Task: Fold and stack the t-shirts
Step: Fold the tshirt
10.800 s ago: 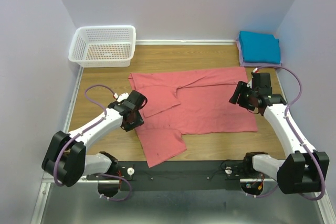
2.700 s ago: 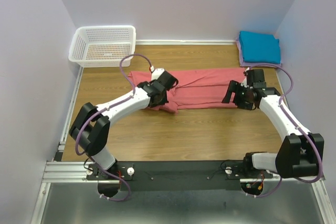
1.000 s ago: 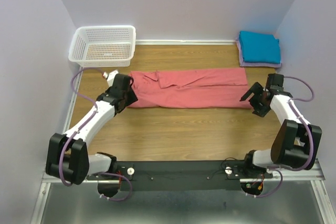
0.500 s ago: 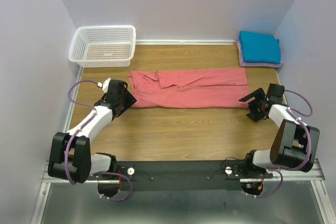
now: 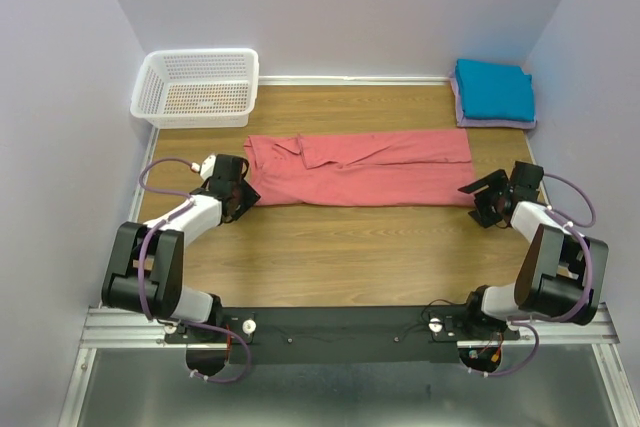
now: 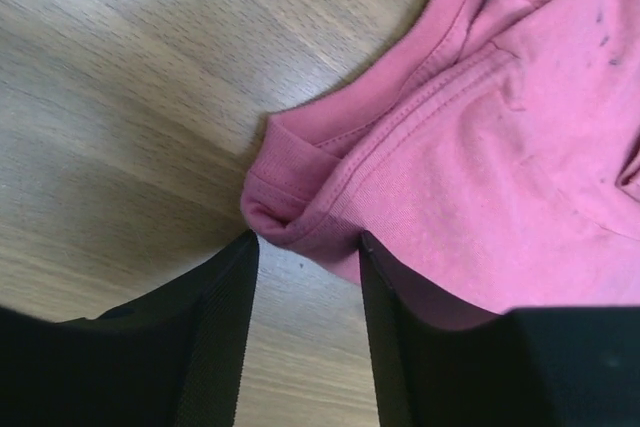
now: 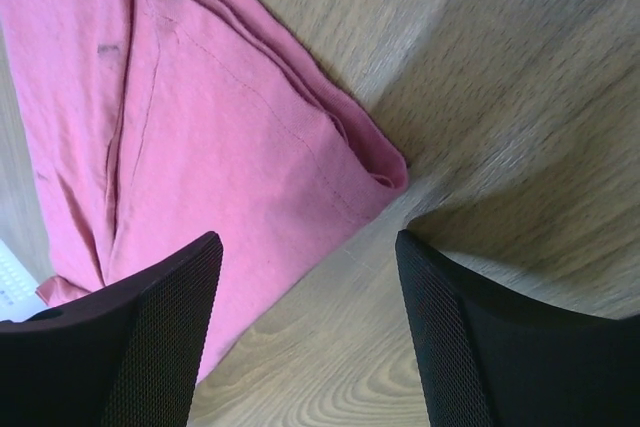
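Now the pink t-shirt [image 5: 360, 167] lies as a long, narrow band across the middle of the table [image 5: 350, 247], far slimmer than the spread-out shape it had some seconds ago. Both arms have pulled back from on top of it to its two near corners. The left gripper [image 5: 240, 197] sits low at the left end, fingers apart on either side of the rolled corner and narrowing, not yet pinching. The right gripper [image 5: 483, 202] waits at the right end, fingers spread wide around that corner, holding nothing. The lengthwise folds do not look finished; lifting the near long edge probably comes next. A teal t-shirt [image 5: 494, 89] rests folded on a lavender t-shirt [image 5: 460, 112] in the far right corner. A white basket [image 5: 150, 97] stands far left. Nothing blocks either arm.
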### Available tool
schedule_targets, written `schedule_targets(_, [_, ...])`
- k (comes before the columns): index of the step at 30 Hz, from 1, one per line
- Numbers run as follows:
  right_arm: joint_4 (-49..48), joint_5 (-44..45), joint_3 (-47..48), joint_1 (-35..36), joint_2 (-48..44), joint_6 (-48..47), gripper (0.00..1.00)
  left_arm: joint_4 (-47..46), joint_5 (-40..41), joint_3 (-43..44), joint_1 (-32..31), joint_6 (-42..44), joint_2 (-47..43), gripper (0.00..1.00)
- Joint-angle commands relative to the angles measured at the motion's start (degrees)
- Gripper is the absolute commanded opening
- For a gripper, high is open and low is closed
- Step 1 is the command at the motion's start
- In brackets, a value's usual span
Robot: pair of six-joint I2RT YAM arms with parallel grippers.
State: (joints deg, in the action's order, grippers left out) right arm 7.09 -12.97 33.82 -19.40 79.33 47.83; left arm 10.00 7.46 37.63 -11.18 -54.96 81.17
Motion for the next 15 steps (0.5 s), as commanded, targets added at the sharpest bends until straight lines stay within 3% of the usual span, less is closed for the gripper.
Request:
schedule_targets(1, [-0.32, 4.18, -2.18, -0.73, 2.14, -0.02, 0.77, -2.44, 2.82, -1.33, 0.55, -1.03, 1.62, 0.5])
schedule_targets(8, [-1.12, 5.85, -2.71, -1.17, 3.73, -0.81, 0.64, -4.02, 3.61, -2.38, 0.63, -1.03, 2.77, 0.47])
schedule_targets(13, [-1.29, 6.47, -2.8, -1.78, 4.69, -1.43, 0.5, -3.5, 4.4, -2.82, 0.9, -0.59, 3.12, 0.32])
schedule_targets(15, [-1.29, 6.82, -2.89, -2.13, 4.78, -1.78, 0.38, -3.06, 4.23, -3.17, 1.25, -0.5, 2.86, 0.19])
